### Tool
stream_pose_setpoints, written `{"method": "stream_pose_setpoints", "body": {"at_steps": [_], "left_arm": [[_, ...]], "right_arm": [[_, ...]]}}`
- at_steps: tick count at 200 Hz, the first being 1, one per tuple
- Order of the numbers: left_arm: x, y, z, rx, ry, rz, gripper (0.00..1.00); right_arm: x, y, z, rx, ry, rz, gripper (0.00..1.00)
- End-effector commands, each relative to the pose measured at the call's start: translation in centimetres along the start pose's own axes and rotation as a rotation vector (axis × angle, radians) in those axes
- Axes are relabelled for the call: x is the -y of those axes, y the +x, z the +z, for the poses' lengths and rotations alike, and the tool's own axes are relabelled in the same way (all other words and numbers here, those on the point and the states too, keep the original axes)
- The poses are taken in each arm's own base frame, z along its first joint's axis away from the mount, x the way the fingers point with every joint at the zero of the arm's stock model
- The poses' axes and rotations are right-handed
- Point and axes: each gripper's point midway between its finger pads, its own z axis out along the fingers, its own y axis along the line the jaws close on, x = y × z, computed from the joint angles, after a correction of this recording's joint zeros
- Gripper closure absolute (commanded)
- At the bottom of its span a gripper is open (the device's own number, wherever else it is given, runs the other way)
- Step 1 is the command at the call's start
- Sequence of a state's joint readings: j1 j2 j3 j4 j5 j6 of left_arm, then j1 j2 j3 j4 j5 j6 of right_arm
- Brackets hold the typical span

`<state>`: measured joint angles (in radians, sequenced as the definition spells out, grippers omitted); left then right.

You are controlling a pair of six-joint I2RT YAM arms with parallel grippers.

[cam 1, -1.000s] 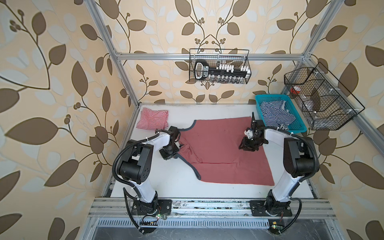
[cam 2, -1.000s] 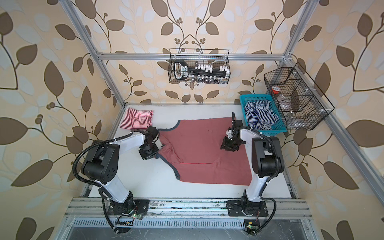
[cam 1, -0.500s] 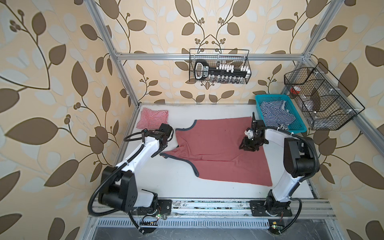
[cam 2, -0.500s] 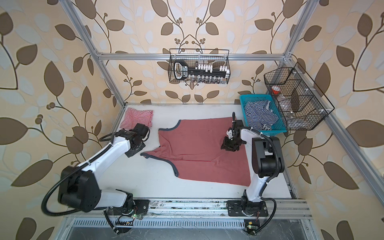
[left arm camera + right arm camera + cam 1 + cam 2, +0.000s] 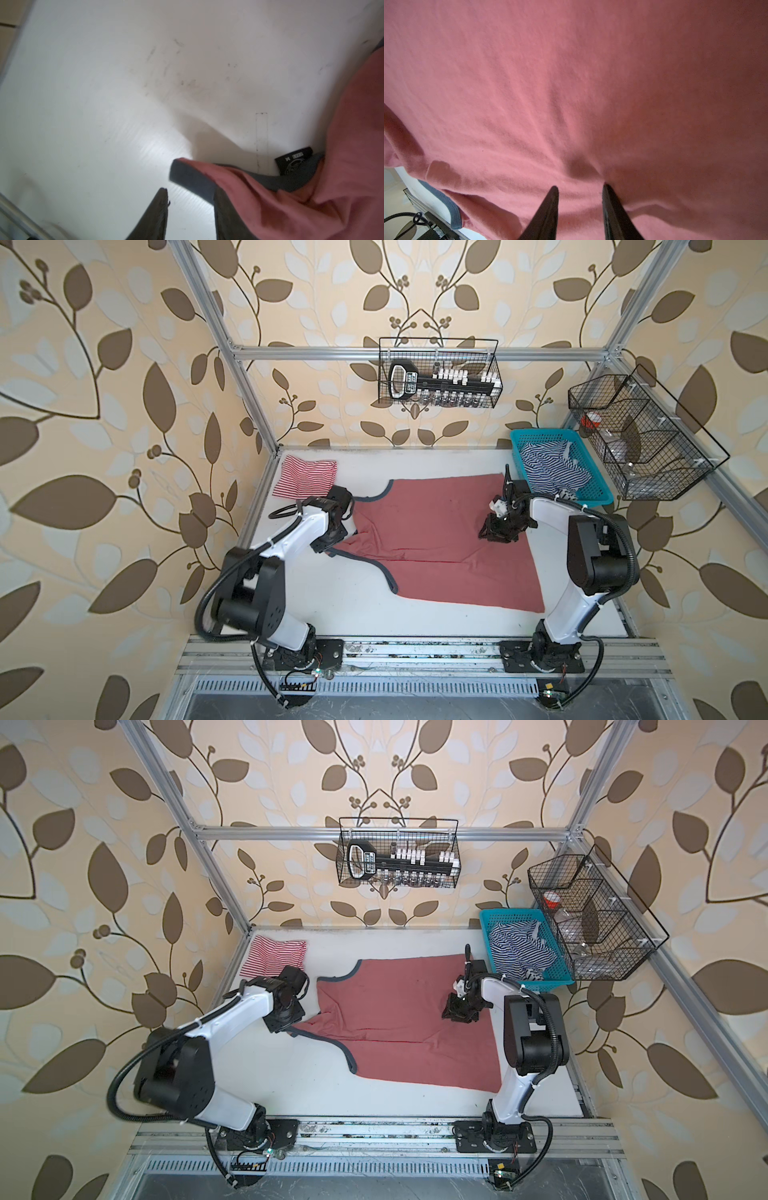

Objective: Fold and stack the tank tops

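Your white table (image 5: 332, 601) carries everything. The dusty red tank top (image 5: 436, 539) with navy trim lies spread across the middle in both top views, mostly flat, with a crease running across it, its straps toward the left arm and its hem toward the right arm. A teal basket (image 5: 544, 433) sits at the far right corner holding a crumpled navy-and-white striped cloth (image 5: 548, 468). The red-and-white striped tank top (image 5: 307, 475) lies folded at the far left corner, apart from the red one. Your left pincer (image 5: 190, 193) points down at the red top's strap end; the jaws stand narrowly apart with bare table showing in the gap, and the navy-trimmed strap edge drapes against one finger (image 5: 224, 209), not clamped. Your right pincer (image 5: 579, 187) is down on the red top near its hem side, jaws narrowly apart, tips on the cloth, wrinkles fanning out from them. A black size label (image 5: 294, 160) sticks out at the neckline trim, just beside the left pincer.
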<state>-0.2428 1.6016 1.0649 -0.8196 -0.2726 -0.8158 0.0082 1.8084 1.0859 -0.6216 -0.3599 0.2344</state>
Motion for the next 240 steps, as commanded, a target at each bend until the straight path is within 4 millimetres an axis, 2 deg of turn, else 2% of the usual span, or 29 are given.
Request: {"method": "stream_pose_setpoints", "body": {"at_steps": [1,43,68,94,114,126,137,154,200,240], "left_arm": [[3.1,-1.0,-0.4,-0.026,0.066,0.032,0.60],[7.8,-4.0,0.4,0.005,0.137,-0.015,0.53],[10.8,-4.3,2.0,-0.052,0.176,-0.030,0.53],[12.3,-4.6,3.1,-0.060,0.200,-0.047,0.54],[12.6,-4.7,4.1,-0.073,0.169,-0.029,0.60],[12.9,-4.6,4.5,-0.081,0.171,-0.022,0.70],[13.4,-4.7,4.5,-0.081,0.192,-0.022,0.82],[14.2,-4.9,3.4,-0.044,0.221,-0.003,1.00],[16.4,-5.2,-0.8,0.068,0.279,0.116,1.00],[18.7,-4.3,-5.4,0.209,0.262,0.322,1.00]], "right_arm": [[-0.2,-0.2,-1.0,0.011,0.010,-0.017,0.62],[-2.9,-1.9,-2.2,0.044,-0.011,-0.075,0.62],[-3.2,-2.1,-1.9,0.040,-0.022,-0.076,0.62],[-3.2,-1.9,-1.3,0.026,-0.027,-0.077,0.62],[-3.1,-1.8,-0.8,0.014,-0.028,-0.078,0.62],[-3.0,-1.7,-0.6,0.010,-0.027,-0.077,0.62],[-2.9,-1.6,-0.4,0.007,-0.026,-0.076,0.62],[-2.7,-1.3,0.0,0.000,-0.026,-0.075,0.62],[-2.3,-0.7,0.7,-0.017,-0.026,-0.067,0.63],[-2.1,-0.6,1.0,-0.022,-0.027,-0.064,0.63]]}}
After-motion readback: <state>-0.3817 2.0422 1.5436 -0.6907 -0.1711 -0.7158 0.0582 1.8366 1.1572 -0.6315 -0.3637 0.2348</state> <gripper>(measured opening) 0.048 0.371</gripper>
